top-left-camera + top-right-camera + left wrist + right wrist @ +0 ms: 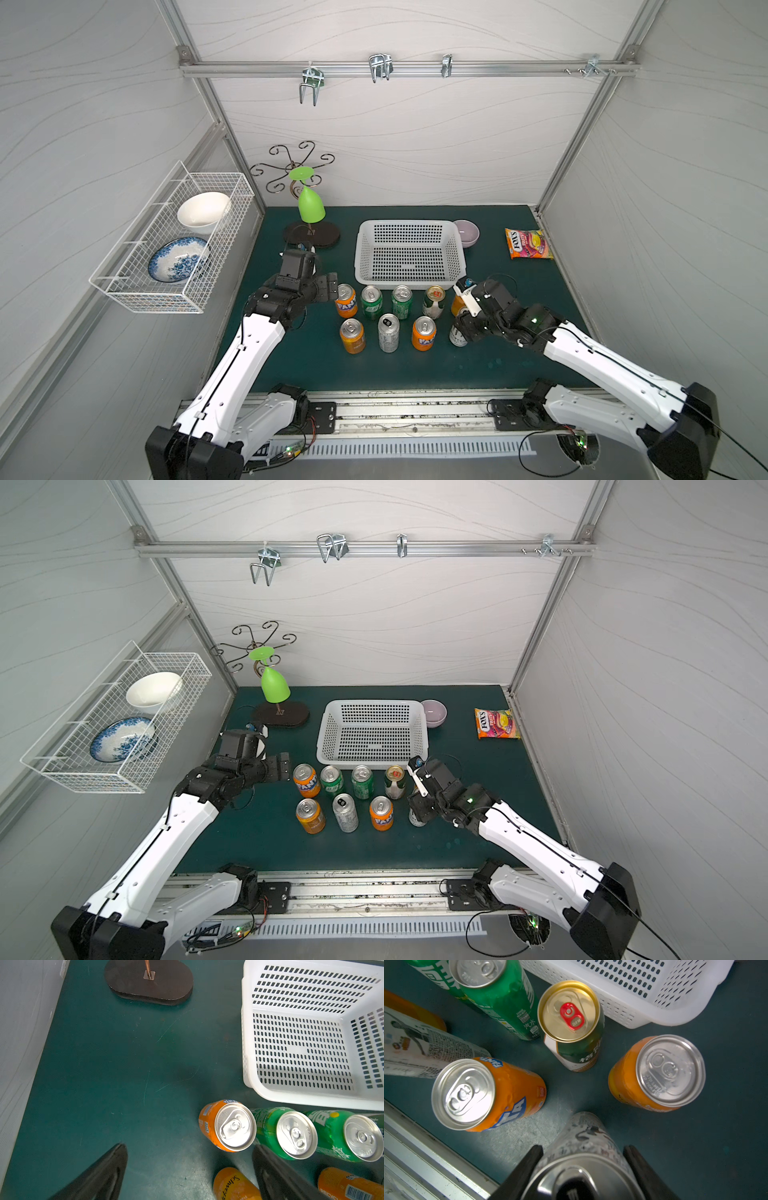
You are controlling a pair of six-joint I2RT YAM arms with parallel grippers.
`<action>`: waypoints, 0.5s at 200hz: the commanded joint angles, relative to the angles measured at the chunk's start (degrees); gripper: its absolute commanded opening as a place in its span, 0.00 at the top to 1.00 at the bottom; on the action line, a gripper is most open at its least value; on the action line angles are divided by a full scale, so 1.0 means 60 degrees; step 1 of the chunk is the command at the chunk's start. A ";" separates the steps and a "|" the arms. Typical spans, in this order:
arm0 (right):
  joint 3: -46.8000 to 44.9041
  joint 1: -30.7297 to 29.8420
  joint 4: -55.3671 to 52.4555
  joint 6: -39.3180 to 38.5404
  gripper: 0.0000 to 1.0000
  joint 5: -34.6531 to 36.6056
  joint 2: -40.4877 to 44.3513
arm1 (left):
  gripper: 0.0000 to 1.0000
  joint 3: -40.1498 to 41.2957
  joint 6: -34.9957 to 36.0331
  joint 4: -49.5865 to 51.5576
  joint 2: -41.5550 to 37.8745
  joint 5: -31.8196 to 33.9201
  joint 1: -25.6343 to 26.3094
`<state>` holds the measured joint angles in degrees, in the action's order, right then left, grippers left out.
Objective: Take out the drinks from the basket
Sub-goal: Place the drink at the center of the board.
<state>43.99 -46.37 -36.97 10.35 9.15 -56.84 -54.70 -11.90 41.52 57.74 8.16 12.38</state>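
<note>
Near edge of worktop (291,365), front row, all upright: orange can (352,336), slim silver can (388,333), front Fanta can (424,333), slim silver-white can (583,1126). Right claw (583,1147) is clenched on the slim silver-white can, one finger on each side of its upper body. The can stands on the worktop.

Back row, just in front of the basket: back Fanta can (345,300), green can (371,302), second green can (402,301), gold-top can (434,300), end orange can (656,1072). The last is partly hidden by the right arm in both top views.

Left claw (190,1146) is released, jaws wide, nothing between them. It sits just beside the back Fanta can, on its outer side.

Basket (361,257): white, perforated, behind the back row. All nine cans stand outside it.

Farther back: lilac bowl (466,232) at the basket's far corner, candy bag (528,244) well apart, and a green glass (311,203) hanging upside down on a stand (311,237).
</note>
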 commanded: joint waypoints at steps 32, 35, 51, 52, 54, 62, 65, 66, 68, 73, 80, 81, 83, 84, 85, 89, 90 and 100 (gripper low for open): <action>0.0155 -0.0211 0.0903 0.0180 0.51 0.0306 0.0036 | 0.02 -0.0010 0.0123 -0.0444 0.0009 0.0089 -0.0066; 0.0145 -0.0211 0.0916 0.0179 0.51 0.0307 0.0061 | 0.02 -0.0010 0.0116 -0.0445 0.0004 0.0090 -0.0065; 0.0103 -0.0211 0.0989 0.0179 0.51 0.0232 -0.0002 | 0.02 -0.0021 0.0134 -0.0445 0.0023 0.0082 -0.0068; 0.0099 -0.0211 0.0990 0.0179 0.50 0.0218 -0.0003 | 0.02 -0.0023 0.0136 -0.0445 0.0020 0.0086 -0.0070; 0.0097 -0.0219 0.0994 0.0179 0.50 0.0200 -0.0008 | 0.02 -0.0024 0.0137 -0.0445 0.0024 0.0081 -0.0071; 0.0096 -0.0211 0.0990 0.0219 0.50 0.0148 -0.0071 | 0.02 -0.0024 0.0137 -0.0445 0.0028 0.0088 -0.0065; 0.0097 -0.0211 0.0989 0.0223 0.50 0.0127 -0.0097 | 0.02 -0.0037 0.0138 -0.0445 0.0029 0.0078 -0.0071; 0.0096 -0.0211 0.0990 0.0223 0.50 0.0114 -0.0102 | 0.02 -0.0038 0.0138 -0.0445 0.0022 0.0084 -0.0071; 0.0099 -0.0211 0.0983 0.0231 0.50 0.0105 -0.0109 | 0.02 -0.0039 0.0138 -0.0445 0.0029 0.0088 -0.0071; 0.0099 -0.0231 0.0991 0.0245 0.49 0.0088 -0.0167 | 0.02 -0.0039 0.0137 -0.0445 0.0020 0.0081 -0.0069; 0.0095 -0.0226 0.0989 0.0252 0.49 0.0065 -0.0211 | 0.02 -0.0039 0.0129 -0.0459 0.0028 0.0068 -0.0068; 0.0088 -0.0226 0.0990 0.0252 0.49 0.0076 -0.0217 | 0.02 -0.0039 0.0126 -0.0459 0.0029 0.0064 -0.0070; 0.0094 -0.0226 0.0991 0.0253 0.49 0.0073 -0.0233 | 0.02 -0.0039 0.0124 -0.0460 0.0019 0.0065 -0.0071; 0.0087 -0.0226 0.0991 0.0253 0.49 0.0080 -0.0236 | 0.02 -0.0039 0.0131 -0.0460 0.0025 0.0070 -0.0071; 0.0084 -0.0233 0.0991 0.0253 0.49 0.0076 -0.0245 | 0.02 -0.0039 0.0134 -0.0460 0.0028 0.0072 -0.0064; 0.0060 -0.0244 0.0991 0.0253 0.49 0.0082 -0.0248 | 0.02 -0.0039 0.0138 -0.0460 0.0028 0.0067 -0.0070; 0.0056 -0.0242 0.0991 0.0253 0.49 0.0085 -0.0258 | 0.02 -0.0039 0.0138 -0.0460 0.0022 0.0071 -0.0063; 0.0030 -0.0241 0.0990 0.0253 0.48 0.0094 -0.0297 | 0.02 -0.0043 0.0130 -0.0460 0.0025 0.0070 -0.0071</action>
<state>43.92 -47.31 -34.59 11.07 9.78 -58.50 -54.70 -11.90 41.52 57.74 8.16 12.38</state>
